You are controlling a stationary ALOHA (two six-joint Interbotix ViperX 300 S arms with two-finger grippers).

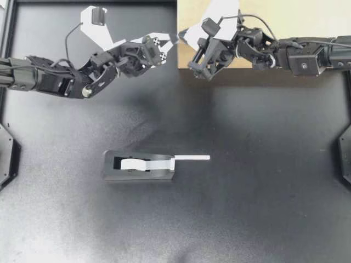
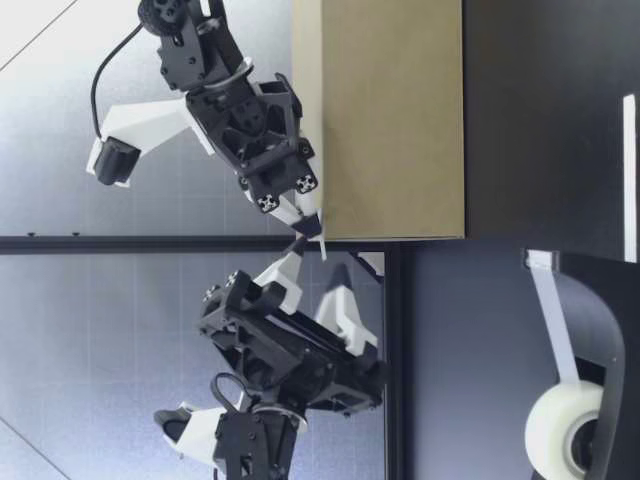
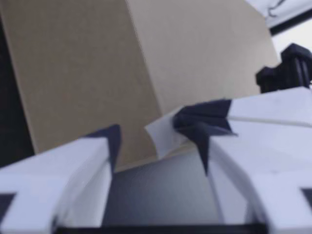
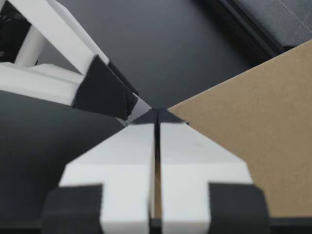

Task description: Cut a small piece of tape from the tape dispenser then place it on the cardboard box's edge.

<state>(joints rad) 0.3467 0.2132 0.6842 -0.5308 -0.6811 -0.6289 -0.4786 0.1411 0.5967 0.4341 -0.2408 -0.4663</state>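
Evidently the cutting was done: a small piece of tape (image 3: 160,139) hung at the tips of my right gripper (image 1: 184,34), whose fingers were pressed together, apparently pinching it. The piece sat just beside the left edge of the cardboard box (image 1: 307,16), near its top, at the far right of the table (image 1: 247,219). Whether it touched the cardboard could not be told. My left gripper (image 1: 171,44), fingers spread and holding nothing, stood close against the right one at that edge. Pressing the piece onto the edge and letting go remained. The tape dispenser (image 1: 140,171) lay well apart, nearer and left of centre, a separate white stick lying to its right. Nothing lay between tape and box; the crowding of the two grippers looked the only hindrance.
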